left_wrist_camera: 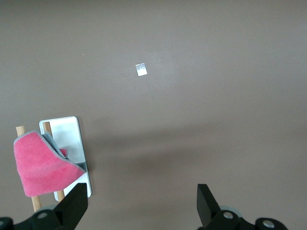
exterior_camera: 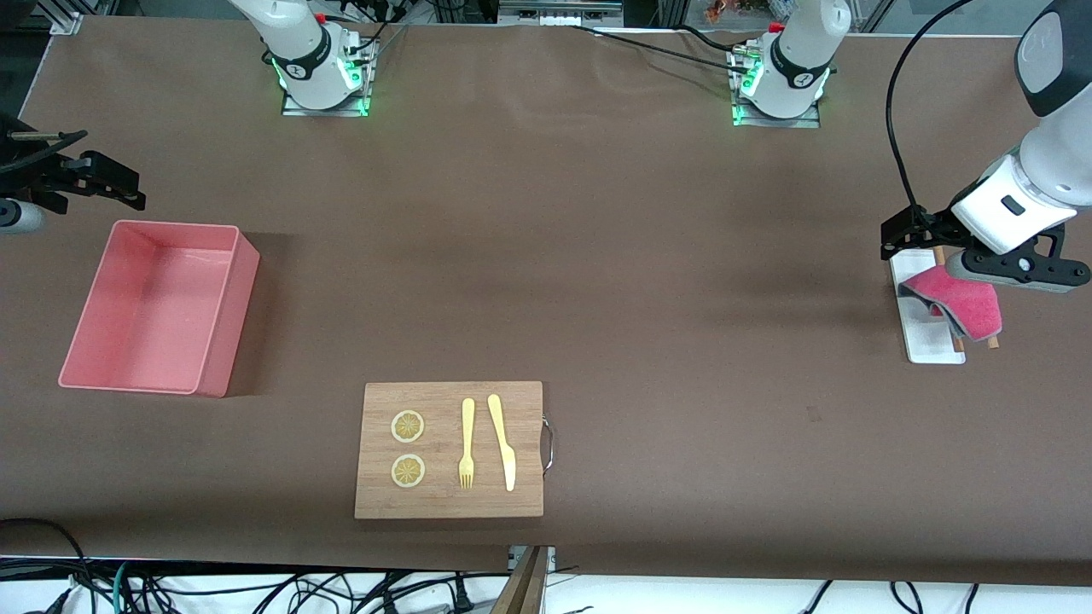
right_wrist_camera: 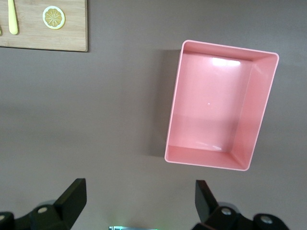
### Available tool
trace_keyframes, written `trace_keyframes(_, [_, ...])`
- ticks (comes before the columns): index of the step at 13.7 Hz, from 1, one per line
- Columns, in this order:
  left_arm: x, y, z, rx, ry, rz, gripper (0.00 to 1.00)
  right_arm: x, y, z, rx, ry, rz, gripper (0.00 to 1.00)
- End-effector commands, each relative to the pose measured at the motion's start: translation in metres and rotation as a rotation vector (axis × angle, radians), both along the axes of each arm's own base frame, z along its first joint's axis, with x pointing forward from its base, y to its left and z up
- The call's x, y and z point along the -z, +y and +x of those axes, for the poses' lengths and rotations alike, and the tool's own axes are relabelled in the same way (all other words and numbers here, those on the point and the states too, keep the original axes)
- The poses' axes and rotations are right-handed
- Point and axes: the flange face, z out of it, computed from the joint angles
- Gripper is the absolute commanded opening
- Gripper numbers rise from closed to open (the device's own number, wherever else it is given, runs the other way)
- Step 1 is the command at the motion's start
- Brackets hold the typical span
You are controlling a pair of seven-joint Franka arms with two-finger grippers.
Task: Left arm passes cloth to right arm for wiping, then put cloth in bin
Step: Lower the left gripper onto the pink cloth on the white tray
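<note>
Where the cloth (exterior_camera: 960,303) lies, at the right edge of the front view, it is draped over a small white tray (exterior_camera: 932,345) and two thin wooden sticks (exterior_camera: 957,341), folded so that the magenta-pink face is up and a strip of grey backing peeks out along one edge. Its corner hangs past the tray's rim onto the brown counter (exterior_camera: 648,281). The left tool (exterior_camera: 938,243) hovers high above the cloth and tray, jaws spread wide and holding nothing; in the left wrist view the cloth (left_wrist_camera: 41,165) sits beside one black finger (left_wrist_camera: 72,206) without touching it.

At the left of the front view the bin (exterior_camera: 217,341) stands with nothing in it, its salmon-pink floor bare and shiny. The right tool (exterior_camera: 102,183) hangs high over the counter near the bin in the upper left of the frame, jaws also wide and empty.

Low in the middle of the frame a wooden board (exterior_camera: 450,503) carries two lemon slices (exterior_camera: 408,426), a yellow fork (exterior_camera: 467,443) and a yellow knife (exterior_camera: 502,442), with a metal handle (exterior_camera: 548,443) at its side. It lies between bin and cloth, nearer the front camera than both.
</note>
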Motion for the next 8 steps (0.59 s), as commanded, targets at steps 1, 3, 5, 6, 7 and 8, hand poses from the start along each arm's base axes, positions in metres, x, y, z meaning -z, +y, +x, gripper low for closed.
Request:
trace_keyframes(1, [-0.0030,-0.0044,0.0058,0.003,0.010,0.006,1.00,-0.0043,-0.0028,0.0044,-0.014,-0.009,-0.009,1.00])
trace_keyframes(3, [-0.0034,-0.0044,0.0069,0.002,0.008,0.006,1.00,-0.0042,-0.0028,0.0042,-0.014,-0.007,-0.009,1.00])
trace_keyframes(5, [-0.0030,-0.0044,0.0077,0.002,0.010,0.006,1.00,-0.0042,-0.0028,0.0042,-0.014,-0.007,-0.009,1.00])
trace_keyframes(6, [-0.0004,-0.0052,0.0073,0.003,0.022,0.006,1.00,-0.0042,-0.0028,0.0042,-0.014,-0.007,-0.009,1.00])
trace_keyframes(7, [0.0011,-0.0050,0.0067,0.005,0.036,0.008,1.00,-0.0043,-0.0028,0.0044,-0.014,-0.009,-0.009,1.00])
trace_keyframes(8, [0.0011,-0.0050,0.0067,0.005,0.036,0.008,1.00,-0.0042,-0.0028,0.0042,-0.014,-0.007,-0.009,1.00])
